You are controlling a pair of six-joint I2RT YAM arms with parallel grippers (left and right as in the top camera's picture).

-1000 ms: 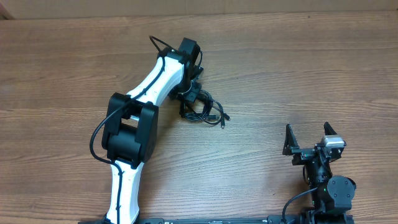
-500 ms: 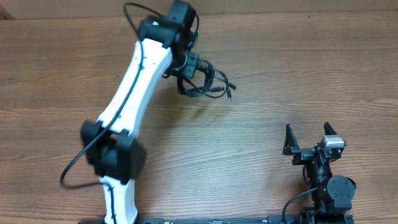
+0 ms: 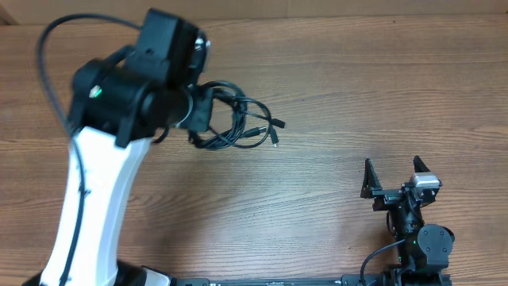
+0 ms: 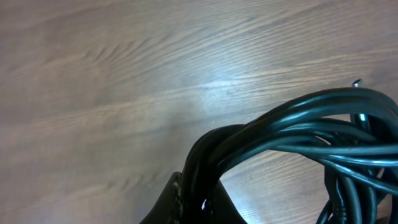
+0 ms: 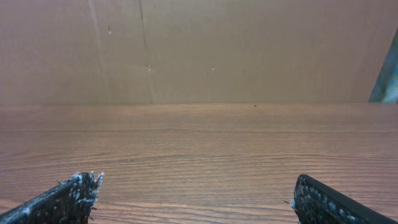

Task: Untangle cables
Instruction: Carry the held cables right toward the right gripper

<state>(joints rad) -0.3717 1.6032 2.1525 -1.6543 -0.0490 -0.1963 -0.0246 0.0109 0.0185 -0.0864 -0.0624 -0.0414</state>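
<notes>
Overhead, my left claw (image 3: 197, 123) clamps the cables (image 3: 244, 127) at ten o'clock over the bench (image 3: 357, 79); my right claw (image 3: 391, 168) gapes empty at three o'clock.

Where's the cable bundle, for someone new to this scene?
Start at the big white left arm and follow it to its black wrist. The left gripper is shut on the cables: thin glossy loops spilling rightward, ending in small plugs, unlike the thicker cord on the arm.
</notes>
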